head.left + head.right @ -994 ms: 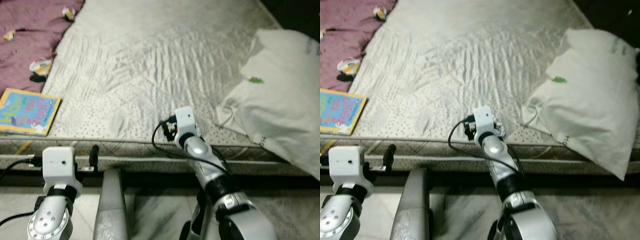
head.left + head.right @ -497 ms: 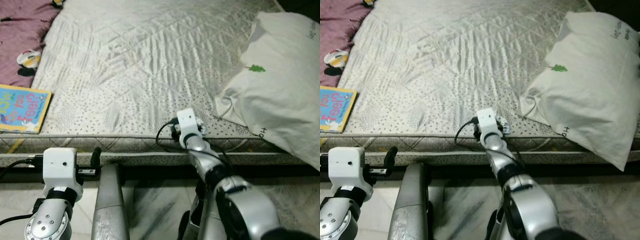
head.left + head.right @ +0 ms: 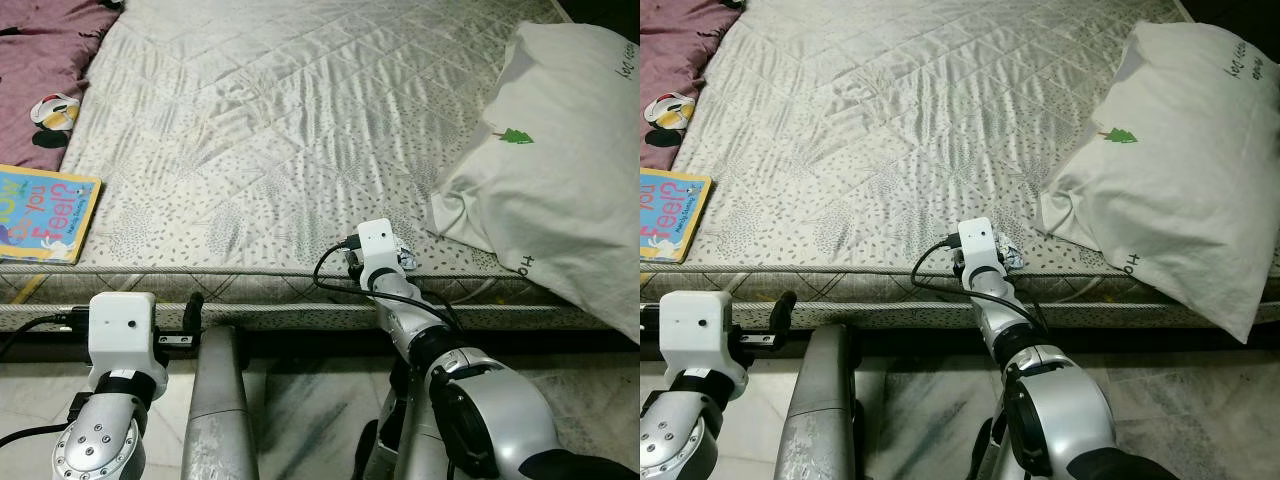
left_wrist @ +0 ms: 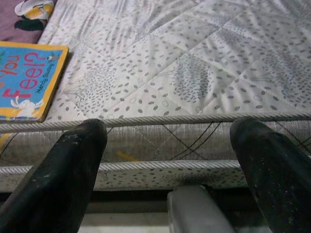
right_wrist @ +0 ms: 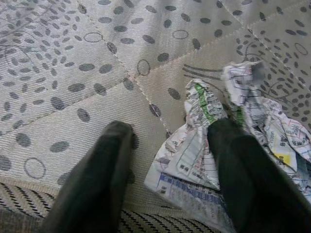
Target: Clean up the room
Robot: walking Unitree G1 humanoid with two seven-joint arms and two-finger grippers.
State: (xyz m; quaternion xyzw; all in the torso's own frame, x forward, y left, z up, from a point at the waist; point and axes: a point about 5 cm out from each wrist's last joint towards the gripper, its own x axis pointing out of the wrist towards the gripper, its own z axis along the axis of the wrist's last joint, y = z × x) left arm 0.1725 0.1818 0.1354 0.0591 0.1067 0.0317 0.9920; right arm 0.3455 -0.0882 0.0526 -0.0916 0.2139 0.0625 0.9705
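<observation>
Right wrist view: the right claw (image 5: 170, 145) rests on the bed (image 3: 280, 130) near its front edge, fingers (image 5: 97, 179) apart. One finger lies on a crumpled paper (image 5: 233, 126), the other on bare mattress beside it, so the paper is not clamped. In the eye views, the paper (image 3: 1012, 256) sits just beside a white pillow (image 3: 1180, 170) on the robot's right. A colourful book (image 3: 40, 215) lies at the bed's left edge beside a purple blanket (image 3: 35, 60). The left claw (image 4: 167, 160) hovers low before the bed's side, fingers wide apart, holding nothing.
</observation>
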